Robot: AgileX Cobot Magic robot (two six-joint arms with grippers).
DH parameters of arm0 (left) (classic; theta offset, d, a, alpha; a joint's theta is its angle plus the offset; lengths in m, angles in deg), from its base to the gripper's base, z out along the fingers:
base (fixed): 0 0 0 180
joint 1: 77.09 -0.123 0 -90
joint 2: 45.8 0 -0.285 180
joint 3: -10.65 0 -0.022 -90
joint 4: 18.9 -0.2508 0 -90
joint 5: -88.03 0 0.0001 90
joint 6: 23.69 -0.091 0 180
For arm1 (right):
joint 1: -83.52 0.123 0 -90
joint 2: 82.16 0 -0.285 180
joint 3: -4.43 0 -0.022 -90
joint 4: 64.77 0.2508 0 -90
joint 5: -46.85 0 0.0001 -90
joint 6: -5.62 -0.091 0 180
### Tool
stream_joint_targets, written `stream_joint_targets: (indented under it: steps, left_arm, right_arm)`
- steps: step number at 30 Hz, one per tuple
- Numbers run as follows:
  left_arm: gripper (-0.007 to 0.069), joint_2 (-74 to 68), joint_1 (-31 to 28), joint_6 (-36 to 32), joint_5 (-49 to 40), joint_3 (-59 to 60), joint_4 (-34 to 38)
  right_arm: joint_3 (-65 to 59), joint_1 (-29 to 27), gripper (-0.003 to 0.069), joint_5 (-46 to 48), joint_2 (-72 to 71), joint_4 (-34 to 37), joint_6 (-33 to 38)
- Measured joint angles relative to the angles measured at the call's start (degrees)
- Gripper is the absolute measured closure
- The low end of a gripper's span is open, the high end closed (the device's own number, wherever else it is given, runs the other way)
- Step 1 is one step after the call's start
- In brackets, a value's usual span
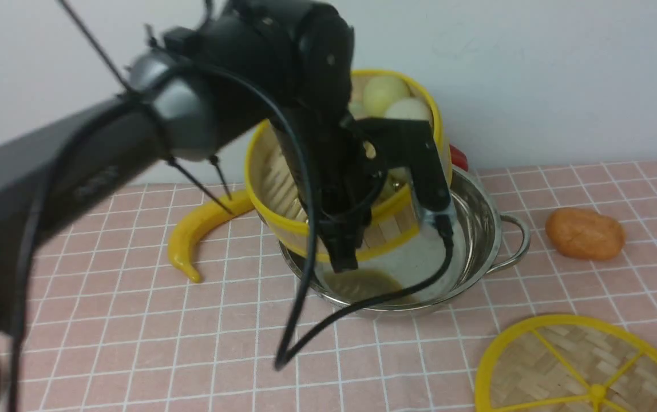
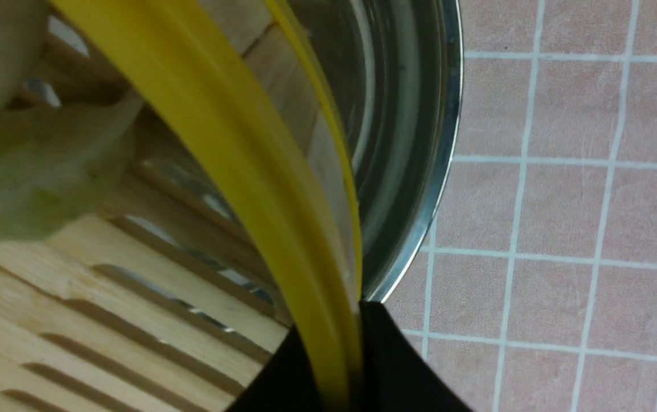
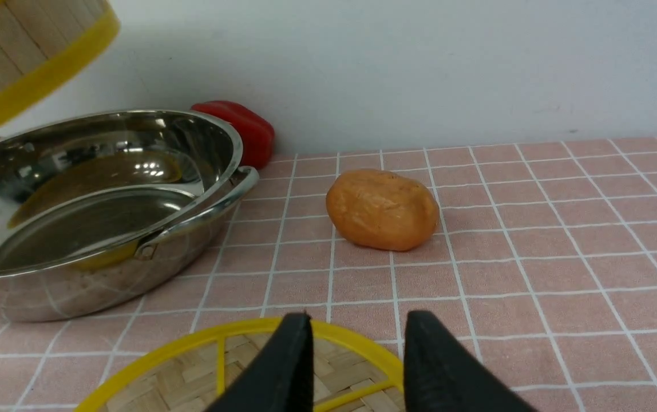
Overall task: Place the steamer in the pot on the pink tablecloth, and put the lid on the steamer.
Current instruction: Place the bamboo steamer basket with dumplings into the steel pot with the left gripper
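The first step is in hand. The round bamboo steamer with yellow rims [image 1: 268,171] hangs tilted in the air above the wide, shiny stainless-steel pot [image 1: 477,234], not yet set in it. The left jaws are closed on the steamer's wall, and the left wrist view shows the yellow rim pinched between them. Pale toy buns [image 1: 386,94] show inside, near its raised far rim. The pot stands on the pink grid-lined tablecloth [image 1: 134,320], close to the far edge of the bench and about midway along it.

Next, I judge, the basket needs levelling and centring over the pot before it goes down — it looks only slightly narrower, so a tilted rim could catch the steel lip.

The right jaws hover well above the table, on the near side of the flat woven-bamboo lid with yellow spokes [image 1: 580,366] at the near right corner, a little apart and holding nothing. A yellow toy banana [image 1: 202,229] lies to the pot's left. A red toy [image 3: 237,129] sits behind it by the far edge, and an orange lumpy toy [image 1: 586,232] lies just beyond its right handle. Between lid and pot the cloth lies open — room for the lid's path.
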State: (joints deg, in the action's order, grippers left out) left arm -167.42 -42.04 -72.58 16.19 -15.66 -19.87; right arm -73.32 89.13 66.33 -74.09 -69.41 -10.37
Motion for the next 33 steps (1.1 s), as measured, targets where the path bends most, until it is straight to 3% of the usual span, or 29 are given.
stream_joint_targets:
  steps: [33]
  left_arm:
    - [0.0593, -7.0, 0.2, -3.1, 0.0, -5.6, 4.1]
  right_arm:
    - [0.0, 0.0, 0.0414, 0.0, 0.0, 0.0, 0.0]
